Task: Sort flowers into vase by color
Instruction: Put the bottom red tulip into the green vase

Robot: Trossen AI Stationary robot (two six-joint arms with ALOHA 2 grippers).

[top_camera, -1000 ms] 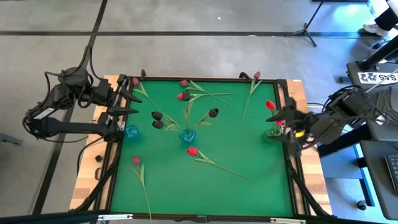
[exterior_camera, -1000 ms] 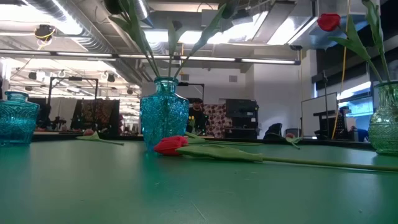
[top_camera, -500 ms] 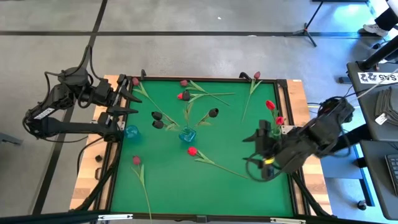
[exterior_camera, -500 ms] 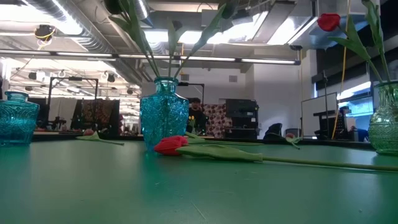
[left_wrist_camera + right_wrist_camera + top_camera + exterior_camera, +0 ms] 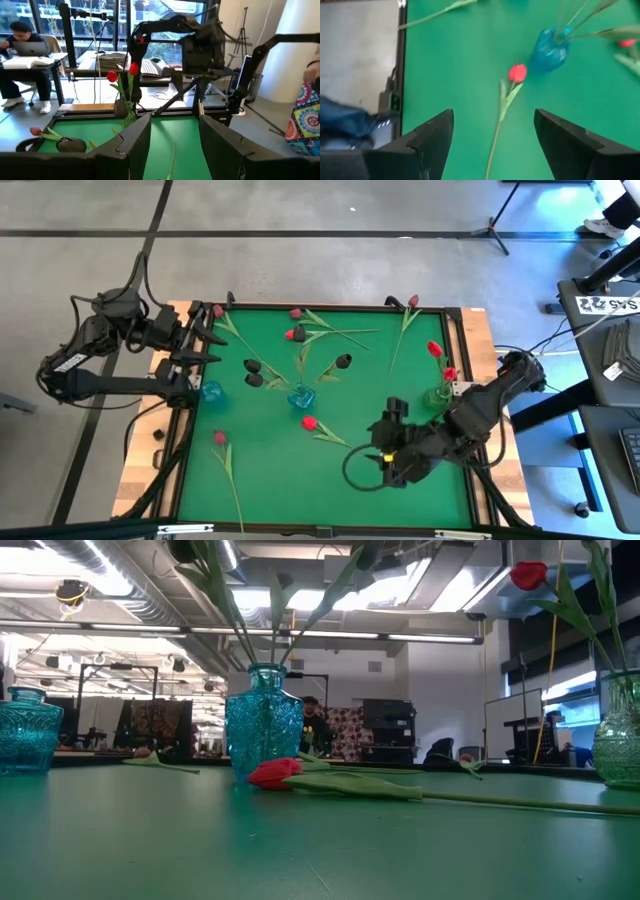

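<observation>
My right hand (image 5: 375, 463) hangs over the green bench (image 5: 300, 480), fingers spread with nothing between them. It sits just past the stem end of the red tulip (image 5: 310, 422) that lies flat on the mat, and the wrist view looks straight along that stem to the red head, with the blue middle vase (image 5: 300, 397) right behind it. That vase is my landmark. It holds 4 dark-headed tulips (image 5: 343, 361) whose stems lean out over the mat, and the red tulip's head lies just beside its base, toward me.

On the far side of the middle vase, 2 more tulips (image 5: 292, 333) lie loose with crossed stems, and another (image 5: 411, 302) lies farther off toward the bench's back rim. A pink tulip (image 5: 219, 438) lies well apart from the vase, near the front left part of the mat. A second blue vase (image 5: 210, 391) stands at the left edge, and a green vase (image 5: 440, 393) with 2 red tulips (image 5: 434, 349) stands at the right edge, beside my right forearm.

My left hand (image 5: 212, 340) waits at the left rim, behind the second blue vase, its fingers held apart and empty.

A second ago my right hand was back beside the green vase; it has since swung out across the mat toward the loose red tulip. The flowers and my left hand have not moved.
</observation>
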